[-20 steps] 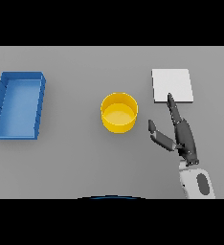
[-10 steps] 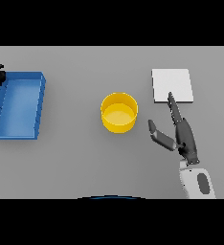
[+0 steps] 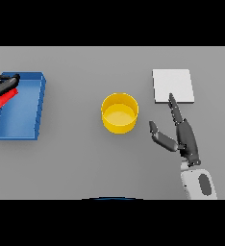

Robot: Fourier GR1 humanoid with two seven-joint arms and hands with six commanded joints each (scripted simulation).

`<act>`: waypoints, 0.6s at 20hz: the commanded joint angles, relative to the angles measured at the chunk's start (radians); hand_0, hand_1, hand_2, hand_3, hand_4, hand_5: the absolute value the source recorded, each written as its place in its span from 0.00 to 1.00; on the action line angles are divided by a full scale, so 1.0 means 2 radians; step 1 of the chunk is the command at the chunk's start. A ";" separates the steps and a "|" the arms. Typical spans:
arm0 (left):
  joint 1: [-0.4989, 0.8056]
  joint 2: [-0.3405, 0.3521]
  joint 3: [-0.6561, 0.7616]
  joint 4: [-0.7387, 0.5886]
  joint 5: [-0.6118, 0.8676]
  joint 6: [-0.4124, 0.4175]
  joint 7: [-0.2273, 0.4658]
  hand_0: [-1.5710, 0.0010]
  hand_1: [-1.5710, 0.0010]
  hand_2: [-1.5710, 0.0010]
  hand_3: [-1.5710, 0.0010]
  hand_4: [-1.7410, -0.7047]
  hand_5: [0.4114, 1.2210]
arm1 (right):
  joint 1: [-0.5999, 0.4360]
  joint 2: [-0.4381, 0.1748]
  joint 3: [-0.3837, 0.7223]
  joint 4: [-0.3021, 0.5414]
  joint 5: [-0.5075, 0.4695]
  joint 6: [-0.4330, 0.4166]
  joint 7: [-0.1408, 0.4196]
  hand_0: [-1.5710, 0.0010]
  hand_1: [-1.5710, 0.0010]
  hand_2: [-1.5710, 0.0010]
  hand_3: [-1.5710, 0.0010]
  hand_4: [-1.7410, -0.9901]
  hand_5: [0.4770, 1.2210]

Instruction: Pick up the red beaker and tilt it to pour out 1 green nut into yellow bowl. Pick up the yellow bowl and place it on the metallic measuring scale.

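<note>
The left hand (image 3: 3,84) has its fingers curled round the tilted red beaker (image 3: 1,102), held above the blue tray (image 3: 35,103), well apart from the yellow bowl (image 3: 119,113). The right hand (image 3: 181,137) rests with straight fingers, holding nothing, between the bowl and the scale (image 3: 173,85), probably ready to take the bowl.

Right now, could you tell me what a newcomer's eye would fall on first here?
The yellow bowl at the table's middle stands out most. At the left edge, the left hand grips the red beaker over the blue tray. On the right, the open right hand sits just below the pale square scale.

Matt grey table (image 3: 85,163); smooth yellow bowl (image 3: 119,113); pale matt scale (image 3: 172,85).
</note>
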State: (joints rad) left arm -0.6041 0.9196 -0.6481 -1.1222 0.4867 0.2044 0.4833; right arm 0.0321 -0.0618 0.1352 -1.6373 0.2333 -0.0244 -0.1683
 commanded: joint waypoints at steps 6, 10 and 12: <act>-0.019 -0.020 -0.011 0.042 -0.032 0.011 -0.017 0.91 0.92 0.93 0.94 0.99 0.29 | 0.001 -0.001 0.001 -0.005 0.005 -0.002 0.010 1.00 1.00 1.00 1.00 0.76 0.28; -0.020 -0.017 -0.001 0.037 -0.036 0.036 -0.041 0.96 0.97 0.97 0.98 0.99 0.31 | -0.004 -0.006 0.014 -0.008 0.042 -0.015 0.035 1.00 1.00 1.00 1.00 0.77 0.27; -0.012 -0.020 0.000 0.034 -0.037 0.045 -0.051 0.98 0.98 0.98 0.98 0.99 0.33 | -0.010 -0.022 0.025 -0.013 0.047 0.007 0.023 1.00 1.00 1.00 1.00 0.81 0.30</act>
State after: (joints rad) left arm -0.6273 0.8800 -0.6486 -1.0542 0.4137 0.2950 0.3817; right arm 0.0124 -0.1057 0.1855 -1.6624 0.3264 -0.0095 -0.1256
